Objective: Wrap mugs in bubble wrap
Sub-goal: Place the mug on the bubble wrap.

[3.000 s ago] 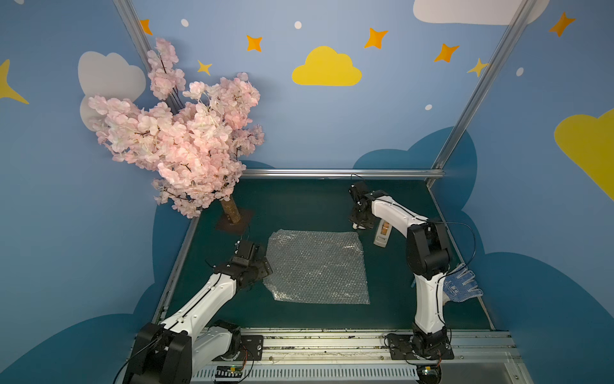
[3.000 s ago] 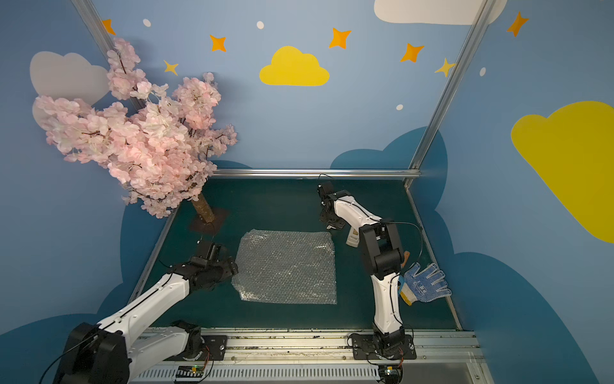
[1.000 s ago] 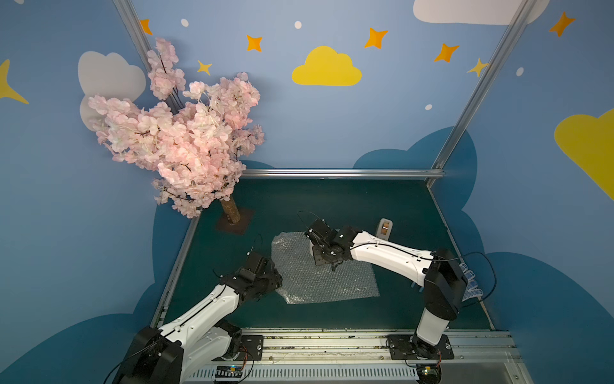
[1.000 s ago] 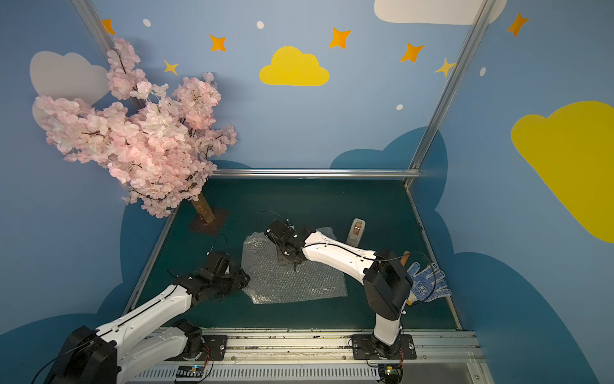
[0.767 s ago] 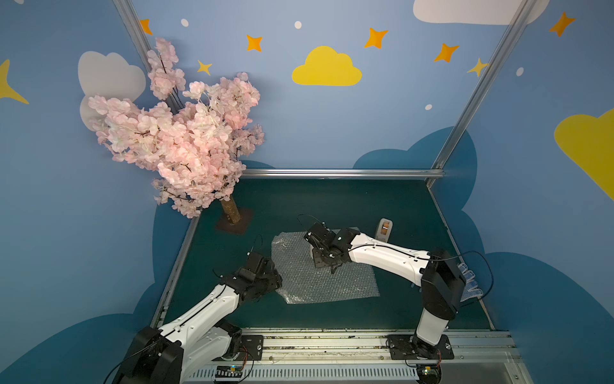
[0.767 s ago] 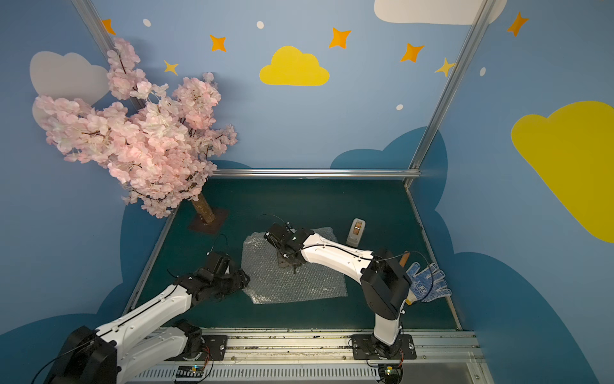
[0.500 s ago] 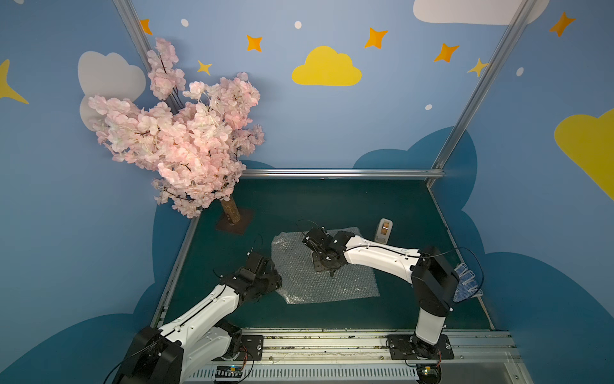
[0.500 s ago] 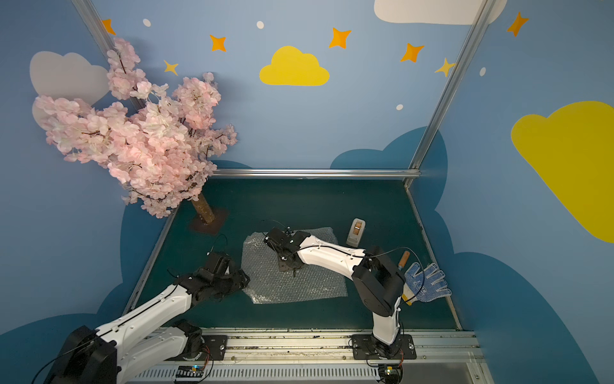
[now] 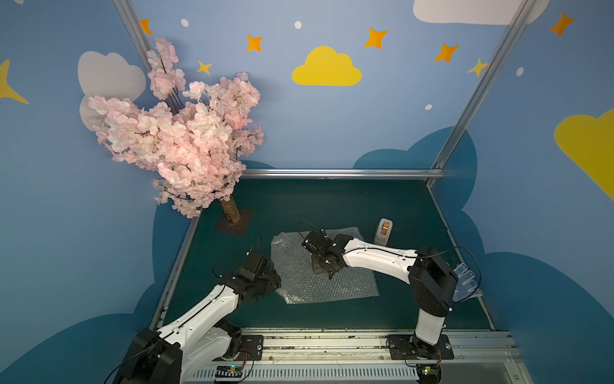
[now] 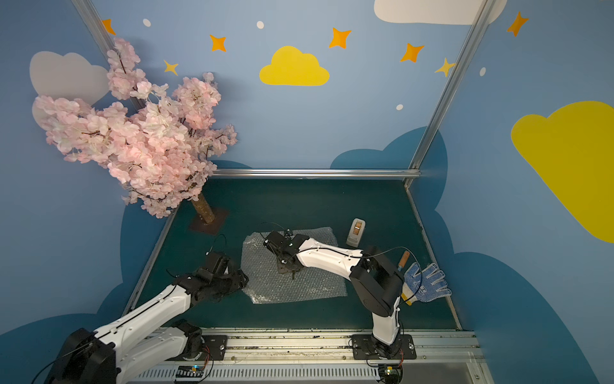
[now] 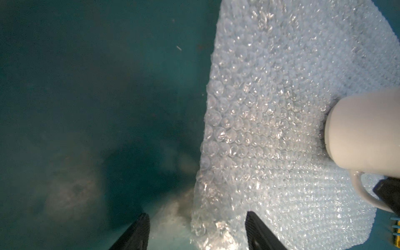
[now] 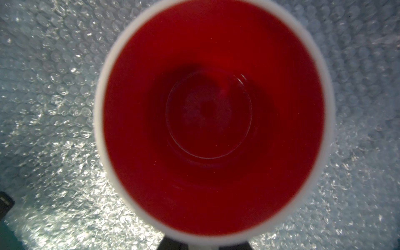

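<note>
While the right arm stretches in from its base at the front rail, the right end effector [image 9: 327, 269] hangs over the middle of the clear, silvery, crinkly rectangular sheet of bubble wrap [image 9: 319, 292]. That sheet lies spread on the dark green surface [image 9: 332, 206]. Both top views hide what sits under the arm, so over to the wrists!

From the right wrist we look straight into the small ceramic mug [image 12: 212, 121], cream-white outside and glossy red inside, with bubbles showing all round it. Two dark fingers [image 12: 173, 245] flank a white piece below the rim (the loop handle, by the look of it), and this end effector is easing open around it. Whether the base bears on the sheet or floats just above it, I cannot tell.

Across at the sheet's left edge, near its front corner, the left end effector [image 11: 195, 216] stands with jaws wide apart. It straddles the film's edge, one finger over bare surface and its partner over the bubbles. Its camera catches the mug's cream wall and white handle, with one black finger of the right arm just beside that handle.

Near the sheet's far right corner, apart from the film, stands a boxy cream tape dispenser with a brown roll [image 9: 383, 231]. A blue-and-white dotted work glove [image 10: 427, 282] lies at the right edge. A pink artificial blossom tree [image 9: 179, 143] fills the far left corner.
</note>
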Robot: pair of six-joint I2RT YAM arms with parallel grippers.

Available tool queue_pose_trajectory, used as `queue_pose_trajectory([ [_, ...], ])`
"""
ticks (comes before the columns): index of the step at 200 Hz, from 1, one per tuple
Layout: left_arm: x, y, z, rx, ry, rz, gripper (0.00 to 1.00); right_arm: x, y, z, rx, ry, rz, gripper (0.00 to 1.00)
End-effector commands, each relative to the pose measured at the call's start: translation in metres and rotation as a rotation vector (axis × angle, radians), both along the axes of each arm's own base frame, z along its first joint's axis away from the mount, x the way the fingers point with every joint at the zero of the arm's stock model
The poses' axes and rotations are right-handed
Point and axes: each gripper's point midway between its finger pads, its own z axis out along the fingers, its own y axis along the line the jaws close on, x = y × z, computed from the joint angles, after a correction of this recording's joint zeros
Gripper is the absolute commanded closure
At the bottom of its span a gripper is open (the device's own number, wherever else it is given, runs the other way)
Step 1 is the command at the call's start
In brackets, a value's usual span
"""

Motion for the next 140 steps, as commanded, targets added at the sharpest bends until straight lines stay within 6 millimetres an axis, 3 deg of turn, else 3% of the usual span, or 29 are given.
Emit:
queue_pose_trajectory([
  [1, 0.007, 0.008, 0.015, 0.028, -0.029, 0.014, 0.27, -0.009, 0.000, 0.001, 0.021, 0.014, -0.001, 0.65],
  [13, 0.011, 0.012, 0.022, 0.043, -0.034, 0.018, 0.26, -0.009, 0.004, 0.008, 0.052, 0.006, 0.015, 0.51],
  [36, 0.019, 0.020, 0.037, 0.089, -0.052, 0.038, 0.21, -0.007, 0.013, 0.034, 0.130, -0.037, 0.070, 0.35],
  [64, 0.032, 0.018, 0.056, 0.072, -0.110, 0.054, 0.10, -0.003, 0.011, 0.069, 0.214, -0.144, 0.122, 0.33],
  [104, 0.050, -0.010, 0.085, -0.013, -0.243, -0.073, 0.06, 0.029, -0.035, 0.089, 0.225, -0.310, 0.085, 0.34],
  [140, 0.064, -0.042, 0.094, 0.064, -0.256, -0.195, 0.06, 0.065, -0.090, 0.074, 0.226, -0.208, 0.049, 0.30],
])
